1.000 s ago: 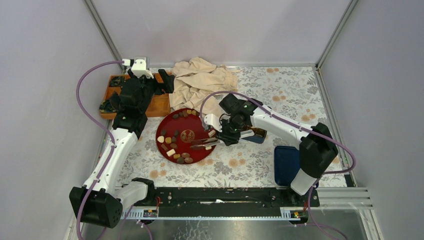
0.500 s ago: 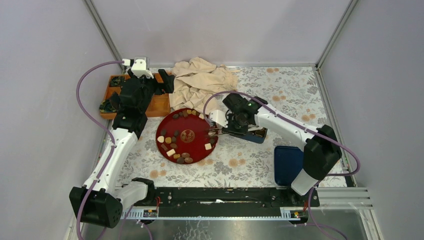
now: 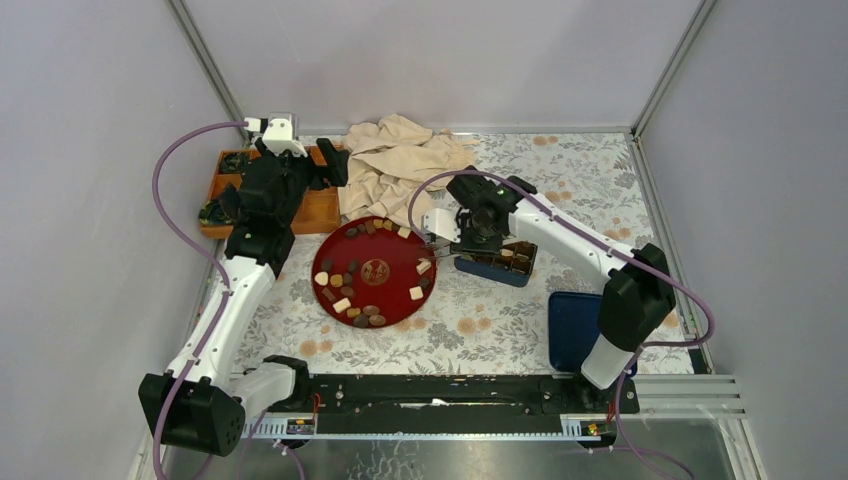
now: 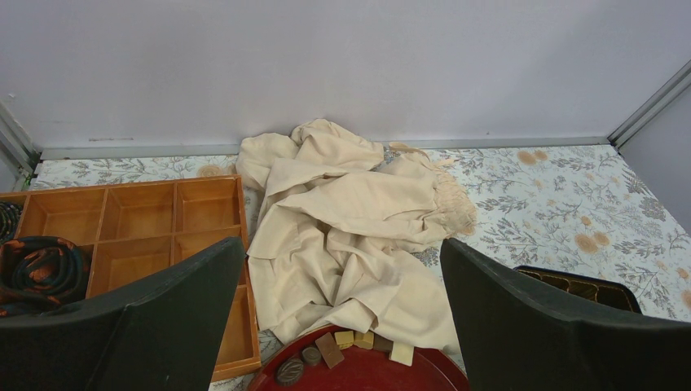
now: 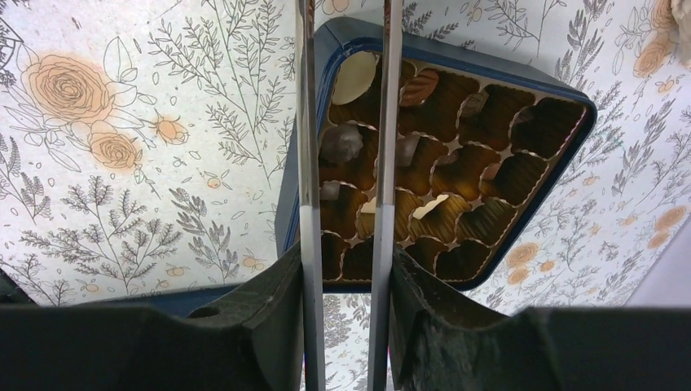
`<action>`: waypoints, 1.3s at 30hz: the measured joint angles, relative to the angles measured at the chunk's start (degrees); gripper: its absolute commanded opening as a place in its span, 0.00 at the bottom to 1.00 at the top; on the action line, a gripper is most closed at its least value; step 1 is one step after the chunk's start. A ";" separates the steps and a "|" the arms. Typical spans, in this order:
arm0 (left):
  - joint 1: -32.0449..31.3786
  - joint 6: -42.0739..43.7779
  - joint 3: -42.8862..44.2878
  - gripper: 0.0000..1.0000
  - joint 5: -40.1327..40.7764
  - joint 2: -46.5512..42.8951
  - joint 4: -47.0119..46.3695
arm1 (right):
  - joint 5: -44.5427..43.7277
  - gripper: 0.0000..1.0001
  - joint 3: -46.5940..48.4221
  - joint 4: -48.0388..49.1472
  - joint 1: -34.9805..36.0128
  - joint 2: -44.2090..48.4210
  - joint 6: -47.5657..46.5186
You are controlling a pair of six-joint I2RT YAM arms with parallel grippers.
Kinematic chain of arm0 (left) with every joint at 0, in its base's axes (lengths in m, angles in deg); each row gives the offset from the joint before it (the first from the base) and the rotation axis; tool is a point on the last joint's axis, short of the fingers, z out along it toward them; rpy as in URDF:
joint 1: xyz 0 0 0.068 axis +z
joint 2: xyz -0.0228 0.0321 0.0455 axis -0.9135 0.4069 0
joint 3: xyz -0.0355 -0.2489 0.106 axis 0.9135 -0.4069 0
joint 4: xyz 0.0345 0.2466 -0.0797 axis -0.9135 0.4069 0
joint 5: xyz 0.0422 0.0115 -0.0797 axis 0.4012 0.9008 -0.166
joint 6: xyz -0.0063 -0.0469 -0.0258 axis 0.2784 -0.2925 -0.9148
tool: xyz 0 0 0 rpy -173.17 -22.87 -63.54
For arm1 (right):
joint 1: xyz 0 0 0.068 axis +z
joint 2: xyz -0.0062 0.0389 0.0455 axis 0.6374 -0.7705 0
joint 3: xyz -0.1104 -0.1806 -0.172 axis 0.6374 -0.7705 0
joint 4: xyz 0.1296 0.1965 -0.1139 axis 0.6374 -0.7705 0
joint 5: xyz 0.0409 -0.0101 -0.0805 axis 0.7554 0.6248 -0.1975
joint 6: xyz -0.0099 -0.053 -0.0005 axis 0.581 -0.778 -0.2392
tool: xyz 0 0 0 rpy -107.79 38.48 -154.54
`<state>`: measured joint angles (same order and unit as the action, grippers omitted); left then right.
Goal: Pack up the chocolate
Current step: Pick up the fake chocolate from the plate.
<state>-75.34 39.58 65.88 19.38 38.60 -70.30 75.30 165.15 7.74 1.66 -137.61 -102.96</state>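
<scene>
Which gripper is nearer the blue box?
Right. The right gripper, holding tongs, hangs right above the box's left end. The left gripper is open, far to the left by the wooden tray, beyond the red plate.

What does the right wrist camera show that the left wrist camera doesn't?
Only the right wrist view: the tongs clamped in the right tool, and the inside of the blue box, its cups partly filled with chocolate. Only the left wrist view: the open left tool, the wooden tray, the crumpled cloth and the red plate edge with loose pieces. Both: the flowered table cover; the dark corner at the left wrist view's right edge is probably that same box.
</scene>
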 measured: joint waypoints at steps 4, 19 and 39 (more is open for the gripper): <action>0.00 0.00 0.00 0.99 0.00 -0.02 0.00 | 0.24 0.42 2.23 -2.03 0.00 -1.20 -1.01; 0.00 0.00 0.00 0.99 0.00 -0.31 -0.02 | 2.36 0.43 4.09 -5.16 0.02 -4.22 -2.49; 0.00 0.00 -0.02 0.99 0.00 -0.31 -0.02 | 0.00 0.31 9.81 -6.56 1.49 -10.62 -3.17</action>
<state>-75.34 39.58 65.85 19.38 38.29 -70.32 75.30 174.97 1.18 3.14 -148.24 -106.13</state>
